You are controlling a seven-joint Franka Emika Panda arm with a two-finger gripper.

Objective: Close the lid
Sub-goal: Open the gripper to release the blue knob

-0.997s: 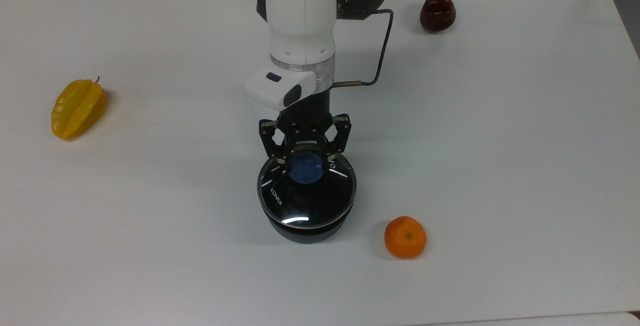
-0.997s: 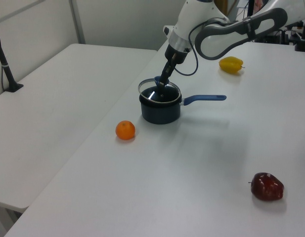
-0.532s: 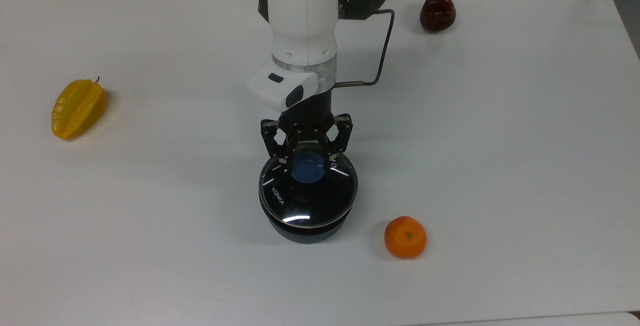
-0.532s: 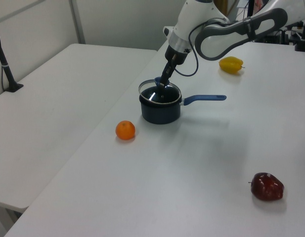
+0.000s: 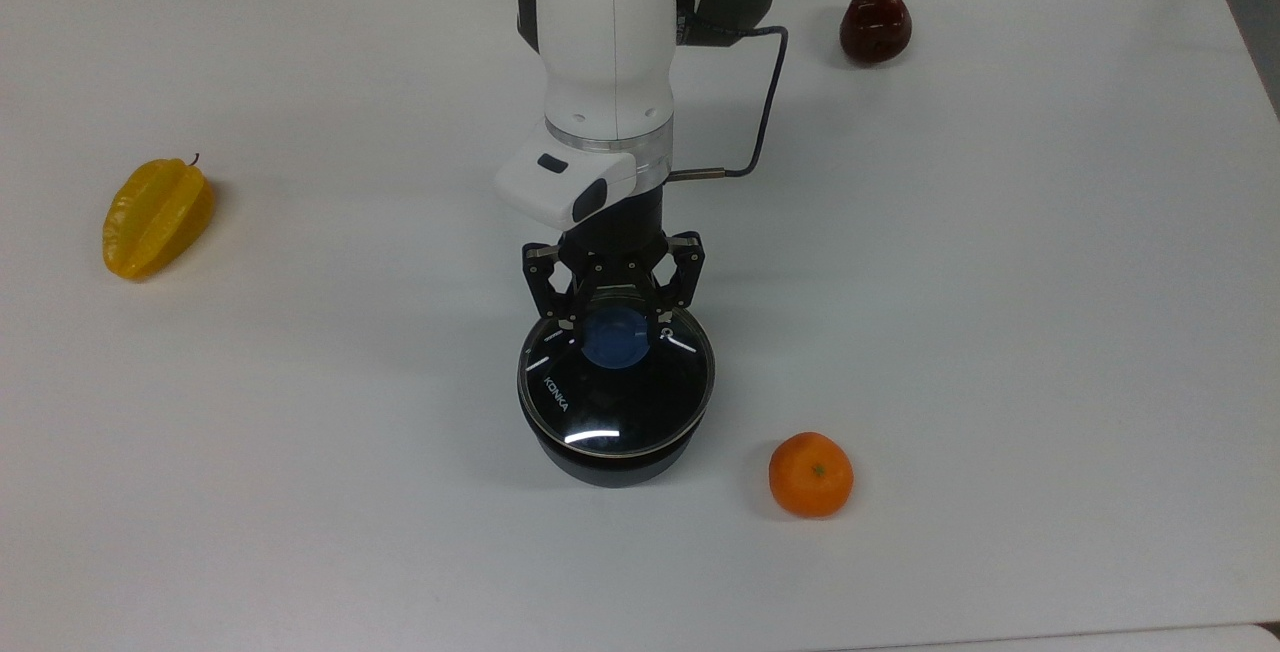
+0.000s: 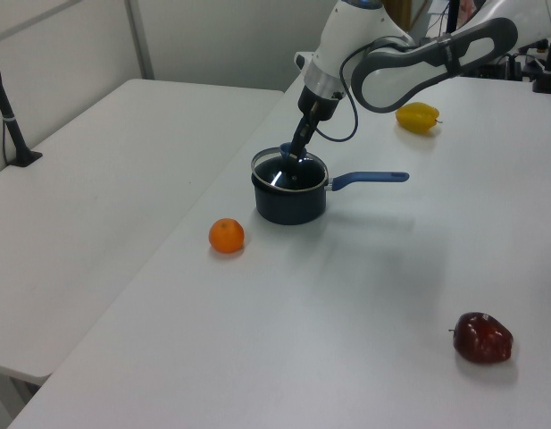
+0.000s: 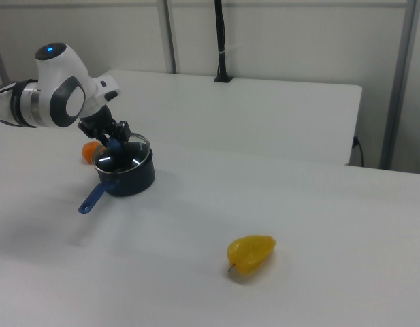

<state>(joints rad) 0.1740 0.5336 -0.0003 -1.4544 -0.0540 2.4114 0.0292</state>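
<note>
The round glass lid (image 5: 600, 402) with a metal rim and white "KONKA" lettering lies on the dark pot (image 5: 610, 467) near the middle of the table. In the left view the lid (image 6: 277, 172) sits tilted, its left side raised off the pot's (image 6: 291, 206) rim, and the pot's blue handle (image 6: 369, 179) points to the left view's right. My gripper (image 5: 616, 324) comes down from above, its fingers on either side of the lid's blue knob (image 5: 614, 342), shut on it. In the right view my gripper (image 7: 114, 143) sits over the pot (image 7: 131, 180).
An orange (image 5: 811, 474) lies just to the top view's right of the pot. A yellow starfruit (image 5: 157, 217) lies far to the top view's left, and a dark red apple (image 5: 875, 24) at the back right. The white table (image 5: 1000, 332) is open around the pot.
The lid has come down a little, but one side is still raised off the pot's rim. The gripper stays on the knob.
</note>
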